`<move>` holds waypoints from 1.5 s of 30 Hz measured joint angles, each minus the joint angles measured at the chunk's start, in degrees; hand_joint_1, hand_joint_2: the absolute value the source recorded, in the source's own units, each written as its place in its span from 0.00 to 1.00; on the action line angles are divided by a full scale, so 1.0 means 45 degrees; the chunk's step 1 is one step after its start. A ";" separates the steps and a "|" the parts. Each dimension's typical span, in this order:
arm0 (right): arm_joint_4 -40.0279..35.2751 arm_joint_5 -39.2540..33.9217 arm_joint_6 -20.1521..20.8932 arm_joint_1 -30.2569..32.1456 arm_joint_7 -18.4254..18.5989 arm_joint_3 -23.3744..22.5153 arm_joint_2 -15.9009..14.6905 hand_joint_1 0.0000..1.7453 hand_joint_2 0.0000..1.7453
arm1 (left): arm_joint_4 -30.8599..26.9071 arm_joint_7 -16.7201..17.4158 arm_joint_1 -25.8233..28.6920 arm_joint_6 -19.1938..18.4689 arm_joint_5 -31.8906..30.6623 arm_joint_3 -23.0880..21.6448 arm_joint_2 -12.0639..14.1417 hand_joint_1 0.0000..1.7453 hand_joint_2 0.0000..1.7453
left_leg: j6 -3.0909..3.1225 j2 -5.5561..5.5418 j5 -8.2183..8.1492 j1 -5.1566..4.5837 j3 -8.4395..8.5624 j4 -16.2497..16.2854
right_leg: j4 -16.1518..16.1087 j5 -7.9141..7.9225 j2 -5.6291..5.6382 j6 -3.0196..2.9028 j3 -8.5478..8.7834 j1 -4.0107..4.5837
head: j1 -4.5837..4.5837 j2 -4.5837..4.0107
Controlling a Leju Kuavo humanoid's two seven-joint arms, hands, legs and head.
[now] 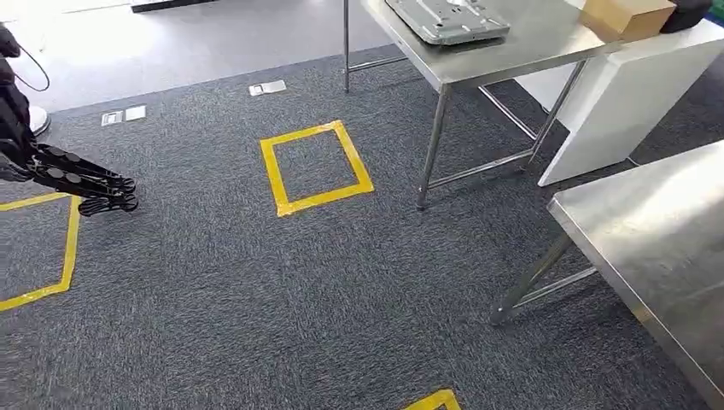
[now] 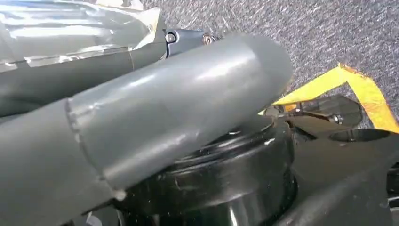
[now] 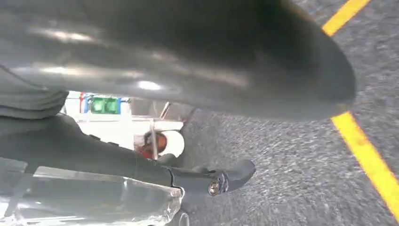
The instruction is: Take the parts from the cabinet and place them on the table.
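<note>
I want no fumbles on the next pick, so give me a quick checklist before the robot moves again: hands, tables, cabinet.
1. Left hand free: ok, fingers stretched out, nothing in them.
2. Right hand free: cannot tell; no part seen at the thumb and finger that show.
3. Room on far table: ok, bare steel beside the grey metal part and the cardboard box.
4. Room on near table: ok, the part in view is bare.
5. Cabinet located: cannot tell; the white unit behind the far table may be it.

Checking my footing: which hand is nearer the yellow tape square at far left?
Left. The left hand hangs on the same side as that square; the right hand hangs beside a tape line I cannot place.
</note>
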 joint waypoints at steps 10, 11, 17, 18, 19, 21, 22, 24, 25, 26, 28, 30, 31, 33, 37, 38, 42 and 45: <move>0.0010 -0.0257 -0.0316 0.0192 0.1355 -0.0083 0.0389 0.00 0.00 | 0.0068 -0.1264 -0.0154 0.0832 0.0098 0.0010 -0.0243 0.00 0.00 | -0.0228 0.2401 -0.0327 0.0073 0.0441 -0.0032 | 0.0166 -0.0261 -0.1532 0.0037 -0.0111 0.0311 | -0.0073 0.0000; 0.0010 -0.0214 -0.0316 0.0197 0.1413 -0.0083 0.0467 0.00 0.00 | 0.0190 -0.1506 -0.0191 0.1201 0.0204 0.0010 -0.0267 0.00 0.00 | -0.0103 0.2116 -0.0316 0.0080 0.0419 -0.0046 | 0.0155 -0.0302 -0.1658 0.0117 -0.0049 0.0337 | 0.0029 0.0000; -0.0019 -0.0199 -0.0316 0.0223 0.1476 -0.0102 0.0714 0.00 0.00 | 0.0573 -0.1710 -0.0337 0.1545 0.0345 0.0010 -0.0311 0.00 0.00 | 0.0454 0.1177 -0.0054 0.0038 0.0382 -0.0303 | 0.1832 -0.1313 -0.0517 0.0318 -0.0627 0.0141 | 0.0049 0.0000; -0.0019 -0.0204 -0.0316 0.0184 0.1477 -0.0102 0.0729 0.00 0.00 | 0.0612 -0.1715 -0.0360 0.1545 0.0349 0.0010 -0.0316 0.00 0.00 | 0.0467 0.1014 -0.0046 0.0031 0.0361 -0.0301 | 0.2886 -0.1734 -0.0401 0.0299 -0.1131 0.0137 | 0.0058 0.0000; -0.0024 -0.0252 -0.0330 0.0128 0.1481 -0.0107 0.0733 0.00 0.00 | 0.0641 -0.1710 -0.0363 0.1545 0.0412 0.0015 -0.0316 0.00 0.00 | 0.0470 0.0825 -0.0044 0.0001 0.0351 -0.0298 | 0.3884 -0.2031 -0.0366 0.0342 -0.1610 0.0138 | 0.0053 0.0000; -0.0039 -0.0404 -0.0457 0.0104 0.1681 -0.0156 0.0816 0.00 0.00 | 0.0788 -0.1578 -0.0440 0.1613 0.0481 0.0068 -0.0316 0.00 0.00 | 0.0462 0.0434 -0.0037 -0.0006 0.0367 -0.0285 | 0.4030 -0.1812 -0.0349 0.0551 -0.1727 0.0094 | 0.0053 0.0000; -0.0039 -0.0530 -0.0608 0.0124 0.1905 -0.0190 0.0884 0.00 0.00 | 0.0957 -0.1461 -0.0531 0.1598 0.0383 0.0092 -0.0316 0.00 0.00 | 0.0451 0.0209 -0.0031 0.0004 0.0385 -0.0277 | 0.3240 -0.1373 -0.0319 0.0702 -0.1392 0.0081 | 0.0058 0.0000; -0.0039 -0.1255 -0.1230 0.0239 0.2678 -0.0492 0.1113 0.00 0.00 | 0.1156 -0.1039 -0.0689 0.0902 -0.0800 0.0043 -0.0316 0.00 0.00 | 0.0386 -0.0208 -0.0001 0.0019 0.0411 -0.0263 | 0.1004 -0.0330 0.0172 0.0953 -0.0455 -0.0060 | 0.0058 0.0000; -0.0034 -0.1711 -0.1710 0.0353 0.3254 -0.0798 0.1401 0.00 0.00 | 0.1219 -0.0918 -0.0787 0.0402 -0.1764 -0.0091 -0.0316 0.00 0.00 | 0.0297 -0.0375 0.0017 -0.0052 0.0352 -0.0213 | 0.0415 -0.0275 0.0826 0.0890 -0.0325 -0.0112 | 0.0059 0.0000; -0.0034 -0.2007 -0.2085 0.0379 0.3586 -0.1084 0.1648 0.00 0.00 | 0.1278 -0.0860 -0.0895 0.0076 -0.2490 -0.0244 -0.0316 0.00 0.00 | 0.0202 -0.0577 0.0022 -0.0044 0.0264 -0.0194 | 0.0318 -0.0245 0.0785 0.0697 -0.0332 -0.0056 | 0.0044 0.0000; -0.0039 -0.2361 -0.2592 0.0408 0.3706 -0.1650 0.2165 0.00 0.00 | 0.1326 -0.0806 -0.0982 -0.0383 -0.3505 -0.0529 -0.0316 0.00 0.00 | 0.0014 -0.0737 0.0124 0.0027 0.0188 -0.0267 | 0.0345 -0.0202 0.0590 0.0454 -0.0251 0.0094 | 0.0039 0.0000; -0.0049 -0.2492 -0.2793 0.0292 0.3740 -0.2021 0.2517 0.00 0.00 | 0.1389 -0.0816 -0.1063 -0.0627 -0.4120 -0.0778 -0.0316 0.00 0.00 | -0.0100 -0.0351 0.0036 0.0074 0.0079 -0.0122 | 0.0211 -0.0006 0.0291 0.0165 -0.0237 -0.0161 | 0.0004 0.0000; -0.0053 -0.2569 -0.2871 0.0295 0.3744 -0.2151 0.2710 0.00 0.00 | 0.1394 -0.0820 -0.1072 -0.0651 -0.4386 -0.0912 -0.0316 0.00 0.00 | -0.0134 0.0286 -0.0328 -0.0005 -0.0078 0.0283 | 0.0206 0.0001 0.0165 0.0067 -0.0242 -0.0077 | -0.0034 0.0000; -0.0049 -0.2676 -0.2977 0.0337 0.3745 -0.2399 0.2977 0.00 0.00 | 0.1394 -0.0894 -0.1128 -0.0617 -0.4730 -0.1102 -0.0316 0.00 0.00 | -0.0205 0.0607 -0.1330 -0.0043 -0.0824 0.2009 | 0.0207 -0.0023 -0.0278 -0.0129 -0.0229 0.0029 | -0.0073 0.0000; 0.0000 -0.2783 -0.3303 0.0311 0.3754 -0.2891 0.3138 0.00 0.00 | 0.1394 -0.1088 -0.1318 -0.0753 -0.5606 -0.1530 -0.0316 0.00 0.00 | -0.0312 0.0858 -0.1250 -0.0010 -0.0840 0.2694 | 0.0218 -0.0068 -0.1118 -0.0179 -0.0245 0.0093 | -0.0083 0.0000; 0.0000 -0.2798 -0.3317 0.0287 0.3754 -0.2983 0.3167 0.00 0.00 | 0.1394 -0.1078 -0.1276 -0.0777 -0.5625 -0.1589 -0.0316 0.00 0.00 | -0.0341 0.1053 -0.0760 0.0017 -0.0251 0.1680 | 0.0224 -0.0080 -0.1231 -0.0182 -0.0226 0.0083 | -0.0083 0.0000; 0.0015 -0.2817 -0.3376 0.0255 0.3755 -0.3186 0.3211 0.00 0.00 | 0.1409 -0.1014 -0.1205 -0.0806 -0.5712 -0.1748 -0.0316 0.00 0.00 | -0.0047 0.1912 -0.0486 -0.0129 0.0519 -0.0049 | 0.0350 -0.0234 -0.1620 0.0028 -0.0330 0.0361 | -0.0025 0.0000; 0.0015 -0.2817 -0.3381 0.0166 0.3759 -0.3269 0.3264 0.00 0.00 | 0.1418 -0.1112 -0.1227 -0.0845 -0.5712 -0.1792 -0.0330 0.00 0.00 | 0.0267 0.1433 -0.0345 -0.0169 0.0516 -0.0161 | 0.0427 -0.0341 -0.2044 0.0193 -0.0289 0.0384 | -0.0029 0.0000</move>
